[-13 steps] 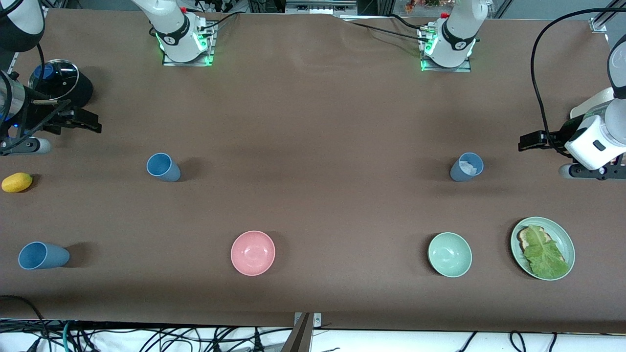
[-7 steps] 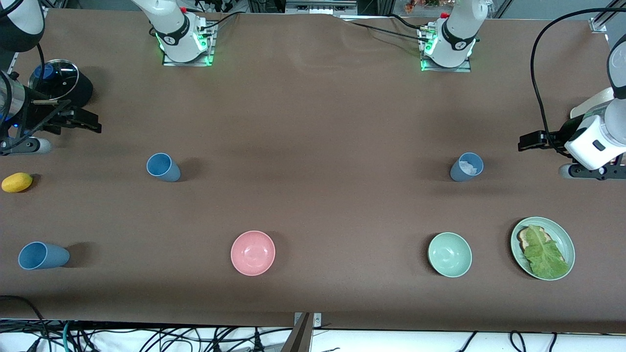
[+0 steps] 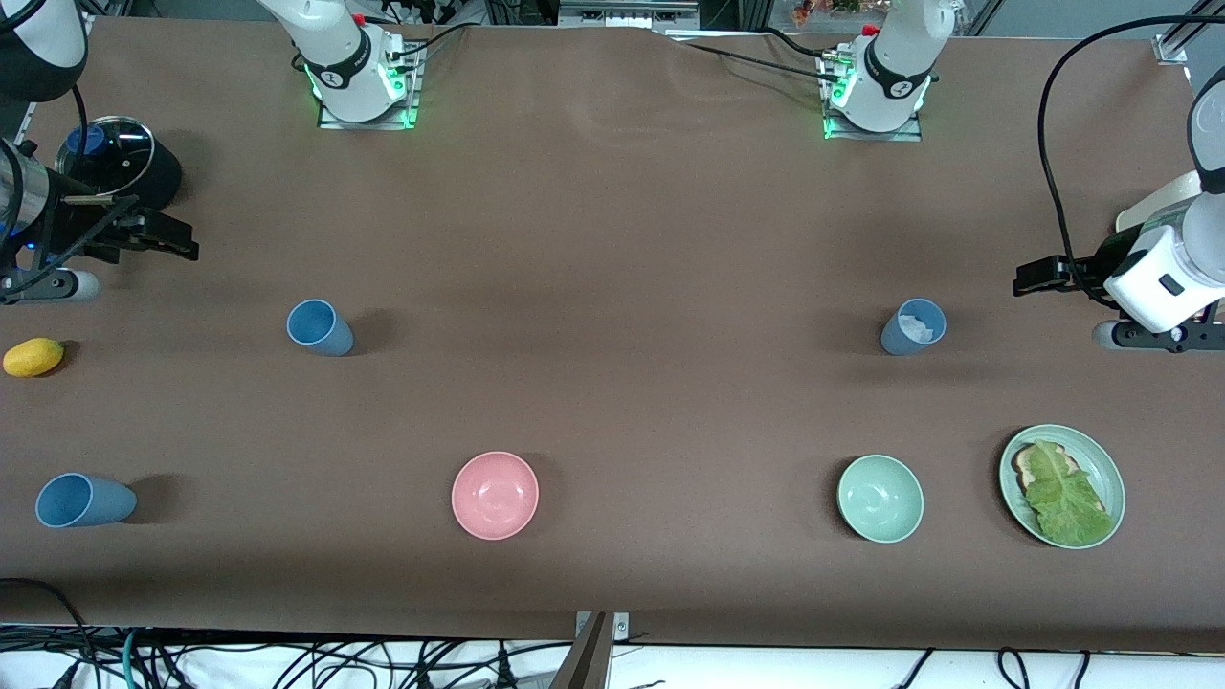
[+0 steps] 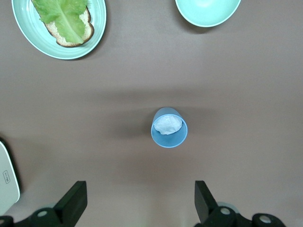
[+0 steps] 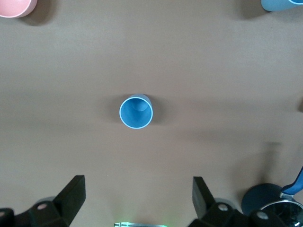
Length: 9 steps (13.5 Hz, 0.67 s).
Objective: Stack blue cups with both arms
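Three blue cups on tabletop, well apart: one [image 3: 320, 327] and another [image 3: 84, 500] toward the right arm's end, the greyer cup [image 3: 913, 326] toward the left arm's; left claw [image 4: 137, 201] and right claw [image 5: 137, 198] gape empty above; risk: tapered walls tipping under off-centre grasp.

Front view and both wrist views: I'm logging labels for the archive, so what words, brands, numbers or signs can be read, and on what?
None can be read.
Round marks on the arm bases: too small to read.
Small mark on the white object in the left wrist view: blurred, unreadable.
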{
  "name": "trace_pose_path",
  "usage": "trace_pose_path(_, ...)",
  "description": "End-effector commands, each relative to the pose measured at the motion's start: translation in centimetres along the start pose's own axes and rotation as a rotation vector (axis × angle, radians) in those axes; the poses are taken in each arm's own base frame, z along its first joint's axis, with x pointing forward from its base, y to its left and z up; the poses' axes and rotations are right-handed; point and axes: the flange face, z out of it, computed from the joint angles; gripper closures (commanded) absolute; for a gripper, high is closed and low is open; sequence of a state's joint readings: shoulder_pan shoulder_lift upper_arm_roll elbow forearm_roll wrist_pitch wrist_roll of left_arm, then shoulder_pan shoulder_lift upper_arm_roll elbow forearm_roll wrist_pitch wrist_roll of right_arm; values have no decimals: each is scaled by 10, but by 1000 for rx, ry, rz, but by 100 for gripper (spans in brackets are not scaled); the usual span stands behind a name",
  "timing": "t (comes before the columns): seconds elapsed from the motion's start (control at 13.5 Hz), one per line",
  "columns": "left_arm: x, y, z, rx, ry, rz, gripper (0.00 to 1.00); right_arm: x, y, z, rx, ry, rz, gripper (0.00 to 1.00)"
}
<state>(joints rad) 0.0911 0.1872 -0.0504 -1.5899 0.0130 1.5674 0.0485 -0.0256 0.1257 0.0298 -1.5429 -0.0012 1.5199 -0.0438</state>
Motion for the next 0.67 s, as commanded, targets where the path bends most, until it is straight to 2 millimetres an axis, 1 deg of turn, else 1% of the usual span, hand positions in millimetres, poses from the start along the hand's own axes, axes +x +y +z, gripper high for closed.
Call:
trace_pose_path(0.0, -1, -2, -2, 20, 5, 21, 0, 2, 2, -4, 6, 2, 8, 0)
trace_pose_path(0.45, -1, -6, -1, 19, 3, 15, 0, 5, 2, -2, 7, 11, -1, 0)
trace_pose_path(0.52, -1, -6, -1, 19, 3, 15, 0, 21, 4, 20, 7, -12, -9, 0)
trace_pose_path(0.59, 1, -5, 1, 18, -2, 17, 0, 28, 4, 31, 10, -30, -12, 0)
